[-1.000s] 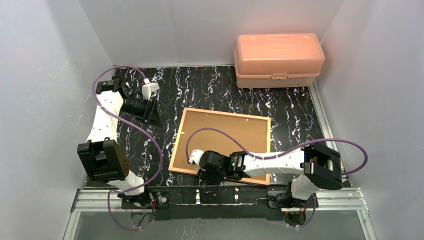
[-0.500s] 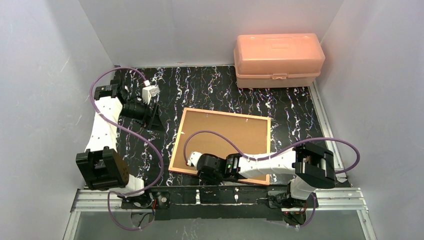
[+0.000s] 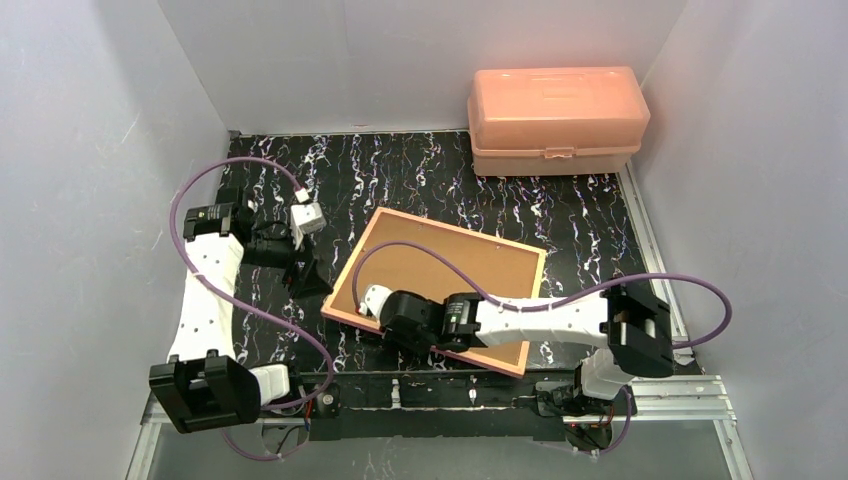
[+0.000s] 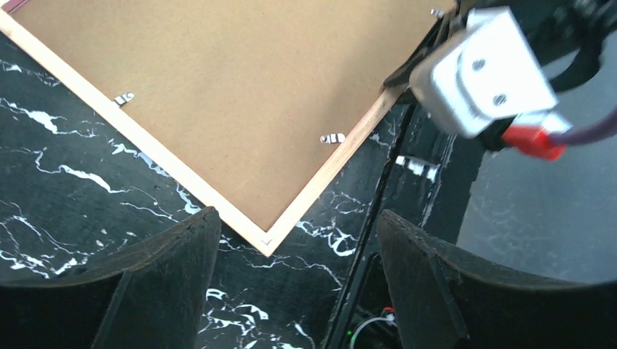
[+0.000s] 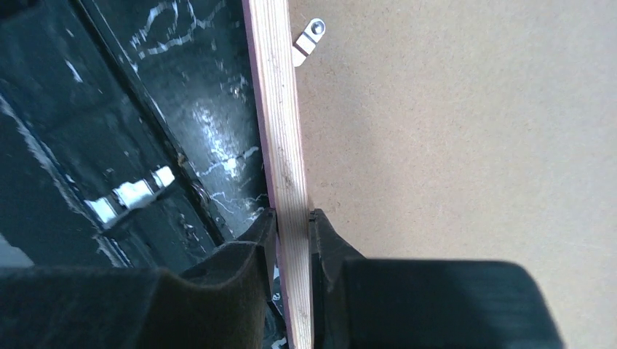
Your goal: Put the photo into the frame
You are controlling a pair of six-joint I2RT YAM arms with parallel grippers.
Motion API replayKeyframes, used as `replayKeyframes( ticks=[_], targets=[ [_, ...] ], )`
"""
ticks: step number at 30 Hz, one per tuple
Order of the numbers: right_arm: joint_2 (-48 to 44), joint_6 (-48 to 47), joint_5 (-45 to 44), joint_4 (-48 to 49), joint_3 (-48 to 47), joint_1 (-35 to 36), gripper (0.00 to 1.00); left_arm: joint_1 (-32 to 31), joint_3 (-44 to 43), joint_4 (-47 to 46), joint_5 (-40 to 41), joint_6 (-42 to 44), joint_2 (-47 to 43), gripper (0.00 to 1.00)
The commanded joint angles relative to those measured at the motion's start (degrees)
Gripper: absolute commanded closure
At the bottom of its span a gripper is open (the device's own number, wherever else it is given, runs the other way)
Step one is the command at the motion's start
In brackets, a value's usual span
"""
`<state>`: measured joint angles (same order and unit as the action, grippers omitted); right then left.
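Note:
The frame (image 3: 349, 264) lies back up in the middle of the table, its tan wood rail around a plain brown backing board (image 3: 455, 268). My right gripper (image 3: 388, 330) is shut on the frame's near rail (image 5: 282, 131), one finger on each side of it. In the right wrist view the gripper (image 5: 292, 222) clamps the wood strip, with the board (image 5: 451, 131) to the right. My left gripper (image 3: 307, 277) is open and empty just left of the frame's left corner (image 4: 263, 243). The left wrist view shows the left gripper (image 4: 298, 240) above that corner. The photo is hidden.
A peach plastic box (image 3: 555, 118) stands at the back right. Small metal clips (image 4: 332, 138) (image 5: 309, 36) sit along the frame's inner edge. The right arm's white wrist camera (image 4: 487, 73) is close to the left gripper. White walls enclose the table.
The right gripper has swung the frame clockwise, its left corner now further left. The left arm has come nearer, towards that corner.

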<state>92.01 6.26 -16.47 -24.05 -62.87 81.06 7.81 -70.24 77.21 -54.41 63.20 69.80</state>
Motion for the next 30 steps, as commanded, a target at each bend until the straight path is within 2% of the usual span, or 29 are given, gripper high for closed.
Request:
replayKeyframes(
  ticks=[1,4,7,12,14,17,21,26,30],
  targets=[
    [-5.7,-0.2,-1.0,0.0,-7.5,-2.3,0.99,0.2,2.4,5.7,-2.3,18.0,-4.5,0.24],
    [-7.1,0.2,3.2,-0.4,-10.3,-5.1,0.99,0.2,4.5,4.5,-2.6,23.7,-9.6,0.24],
    [-8.1,0.9,8.2,-0.1,-12.3,-8.2,0.99,0.2,6.4,2.1,-2.7,25.4,-14.4,0.24],
    [-8.0,1.6,15.8,-0.7,-16.3,-12.7,0.99,0.2,10.4,1.8,-2.9,36.5,-21.4,0.24],
    [-7.0,1.4,18.5,-1.5,-18.7,-13.5,0.99,0.2,12.9,-1.8,-3.6,40.4,-24.3,0.25],
    [-5.1,1.3,20.7,-3.7,-22.8,-13.9,0.99,0.1,16.4,-11.4,-4.4,41.1,-28.2,0.23],
    [-3.0,1.5,22.5,-5.8,-27.5,-14.0,0.99,-0.9,15.9,-13.7,-2.5,45.9,-26.2,0.22],
    [-1.1,2.2,24.2,-7.2,-30.9,-14.0,0.99,-2.8,15.8,-21.0,0.0,43.1,-23.6,0.27],
    [-0.1,2.6,24.6,-7.5,-32.5,-14.0,0.99,-7.0,15.0,-19.7,5.4,43.6,-21.0,0.31]
  ],
)
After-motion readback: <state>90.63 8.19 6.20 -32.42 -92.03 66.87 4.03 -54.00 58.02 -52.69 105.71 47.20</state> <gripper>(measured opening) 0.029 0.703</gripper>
